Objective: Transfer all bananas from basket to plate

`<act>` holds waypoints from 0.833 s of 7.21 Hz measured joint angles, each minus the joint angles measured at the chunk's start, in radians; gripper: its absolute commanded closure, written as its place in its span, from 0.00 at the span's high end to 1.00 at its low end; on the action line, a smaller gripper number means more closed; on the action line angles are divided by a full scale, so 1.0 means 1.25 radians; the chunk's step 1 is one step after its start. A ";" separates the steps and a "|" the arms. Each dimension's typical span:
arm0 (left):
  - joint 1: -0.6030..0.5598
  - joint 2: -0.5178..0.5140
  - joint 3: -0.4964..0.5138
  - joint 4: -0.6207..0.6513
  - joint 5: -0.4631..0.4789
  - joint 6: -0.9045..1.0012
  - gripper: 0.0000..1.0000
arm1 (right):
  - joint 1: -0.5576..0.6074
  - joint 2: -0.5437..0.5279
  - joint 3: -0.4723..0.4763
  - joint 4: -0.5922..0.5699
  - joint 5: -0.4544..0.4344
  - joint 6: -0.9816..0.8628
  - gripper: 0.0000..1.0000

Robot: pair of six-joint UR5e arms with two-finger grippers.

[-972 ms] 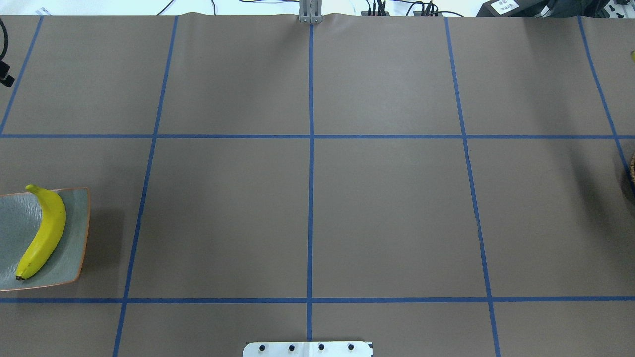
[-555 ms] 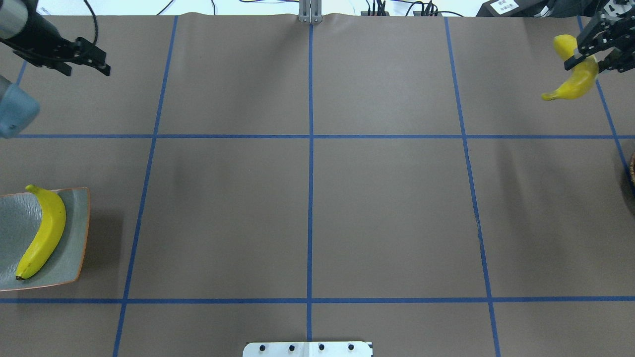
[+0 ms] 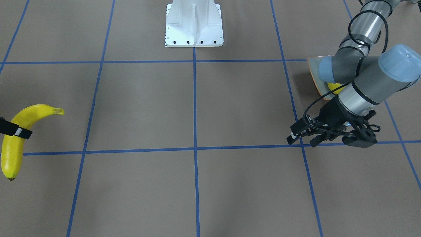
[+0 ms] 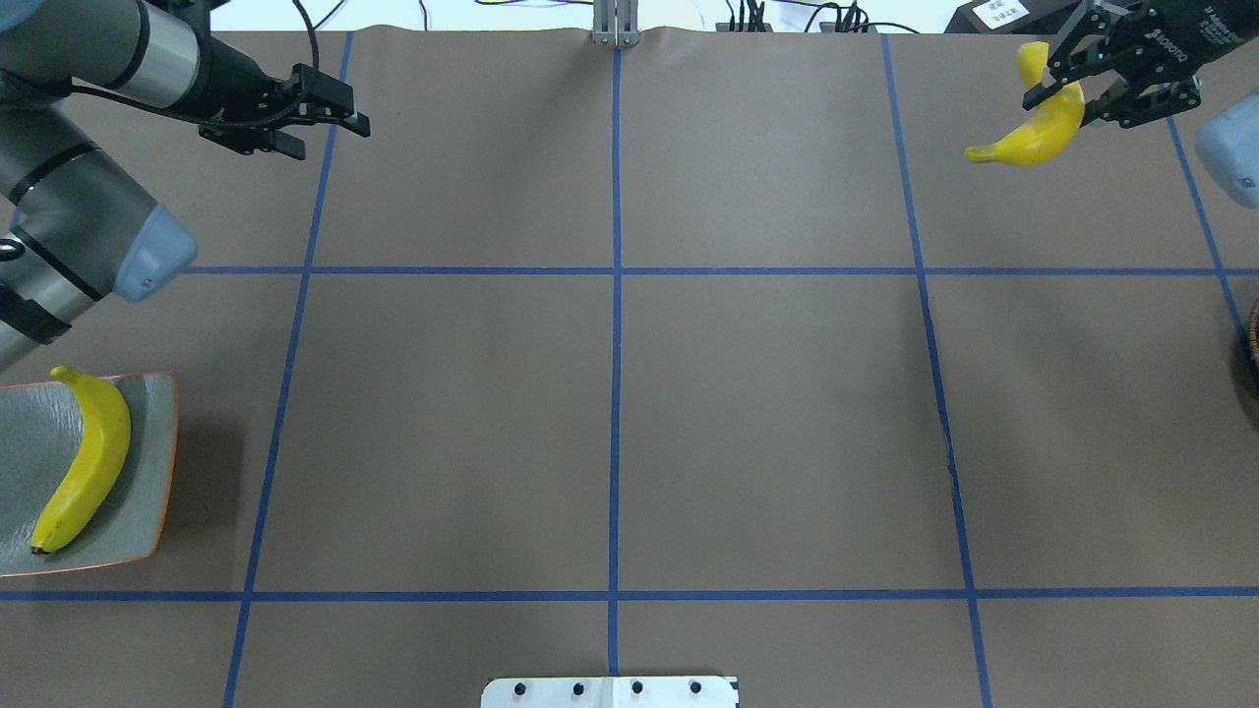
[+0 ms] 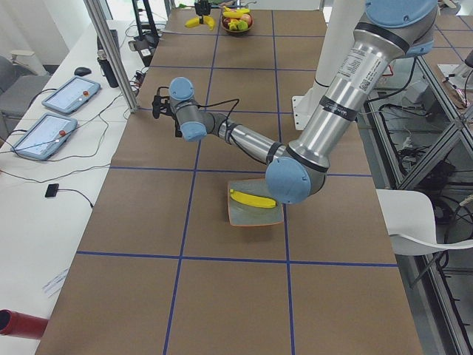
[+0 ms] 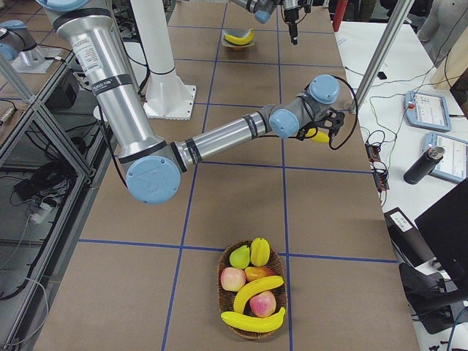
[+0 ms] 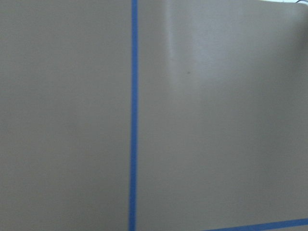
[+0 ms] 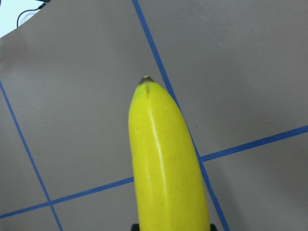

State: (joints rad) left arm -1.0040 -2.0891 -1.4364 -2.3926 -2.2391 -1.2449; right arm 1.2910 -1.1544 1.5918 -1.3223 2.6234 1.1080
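At the overhead view's left edge, the plate [image 4: 157,492] sits on the table [image 4: 767,423] with one banana [image 4: 89,462] lying along it, dark tip towards the robot. The left arm [image 4: 89,59] reaches out low over the table's far left squares, wrist bent. The left gripper [image 3: 301,141] points mostly down, tilted a little to the middle, its fingers parted with nothing between them.

The table is covered in brown paper marked into a grid by blue tape. A white base plate [image 4: 610,691] sits at the near edge.

Far right, the right gripper [image 4: 1070,98] is clamped across the middle of the held banana [image 4: 1028,143], which hangs in the air above the paper. White lettering on the gripper body looks like ROBOTIQ.

The basket [image 6: 223,281] at the right end holds two more bananas [image 6: 257,291] among other fruit [image 6: 232,278].
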 measured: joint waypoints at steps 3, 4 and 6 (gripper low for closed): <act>0.132 -0.016 -0.003 -0.192 0.170 -0.192 1.00 | -0.022 0.004 0.010 0.196 -0.076 0.034 0.00; 0.173 -0.023 -0.004 -0.243 0.232 -0.262 1.00 | -0.031 0.002 0.014 0.250 -0.106 0.053 0.00; 0.256 -0.042 -0.004 -0.327 0.374 -0.409 1.00 | -0.082 0.003 0.040 0.310 -0.205 0.145 0.00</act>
State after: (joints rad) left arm -0.6837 -2.1413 -1.4420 -2.8009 -1.7720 -1.7565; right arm 1.1891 -1.1505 1.6418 -0.9351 2.3672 1.2892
